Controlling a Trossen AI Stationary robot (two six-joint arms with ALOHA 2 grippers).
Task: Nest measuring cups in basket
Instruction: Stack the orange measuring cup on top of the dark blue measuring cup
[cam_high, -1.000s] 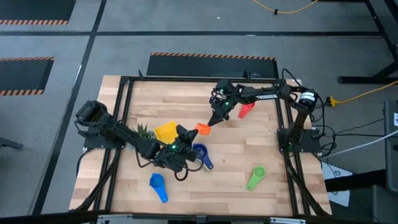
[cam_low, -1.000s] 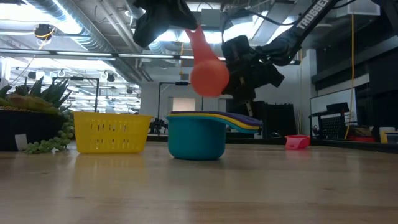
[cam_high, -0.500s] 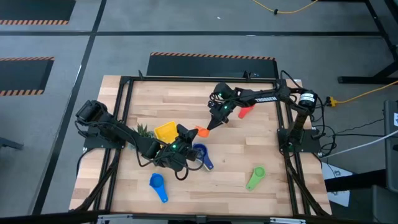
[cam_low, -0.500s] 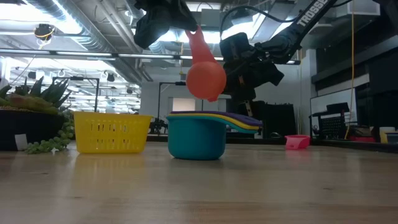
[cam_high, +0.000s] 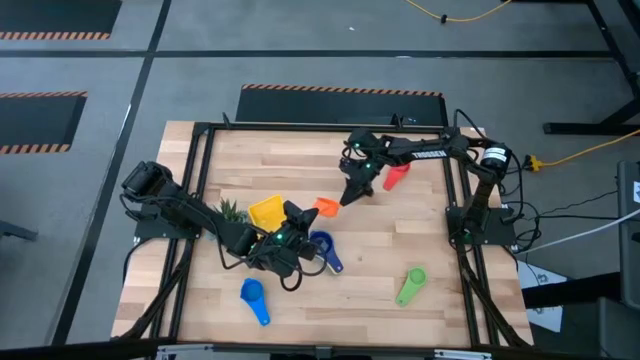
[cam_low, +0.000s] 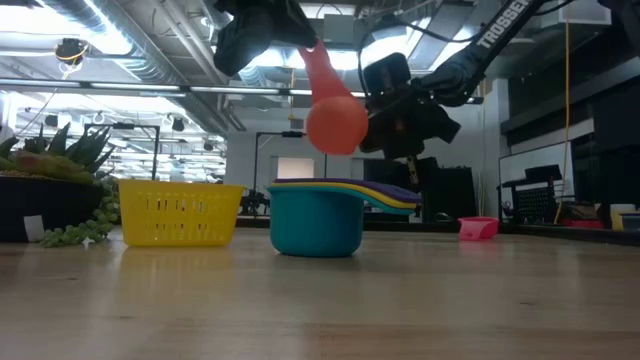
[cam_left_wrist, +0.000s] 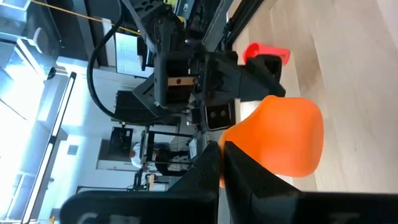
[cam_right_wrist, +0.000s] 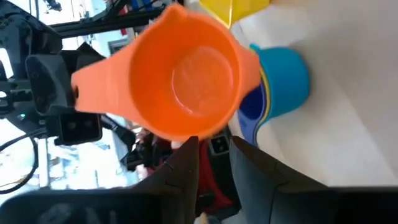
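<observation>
An orange measuring cup (cam_high: 326, 206) hangs in the air between my two grippers, above a stack of nested cups (cam_low: 316, 218) with a light-blue one outermost, which rests on its base on the table. My left gripper (cam_high: 298, 212) is shut on the orange cup from the near left. My right gripper (cam_high: 349, 195) comes from the far right and is part open close to the cup's bowl. The yellow basket (cam_high: 267, 210) stands on the table left of the stack. A red cup (cam_high: 397, 175), a green cup (cam_high: 410, 285) and a light-blue cup (cam_high: 253, 295) lie loose on the table. My left gripper pinches the orange cup's flat handle (cam_low: 312, 60) at its free end between its two shut fingers (cam_left_wrist: 208, 168). The fingers lie roughly along the handle. The cup hangs slanting down from them, clear of the stack. My right gripper is close to the orange cup at the rim of its bowl (cam_right_wrist: 200, 134), to one side of the handle, with its fingertips (cam_right_wrist: 188, 155). The bowl's mouth faces this gripper. The fingers are not closed on the rim.
A small spiky green plant (cam_high: 232, 210) sits left of the basket. The black frame rails (cam_high: 200, 200) run along the table's left and right sides. Bare wood lies at the near middle and the far left.
My right gripper has gone a little toward the left gripper and come back, tipping slightly. The orange cup's bowl has swung with it, while the handle end has stayed at my left gripper.
</observation>
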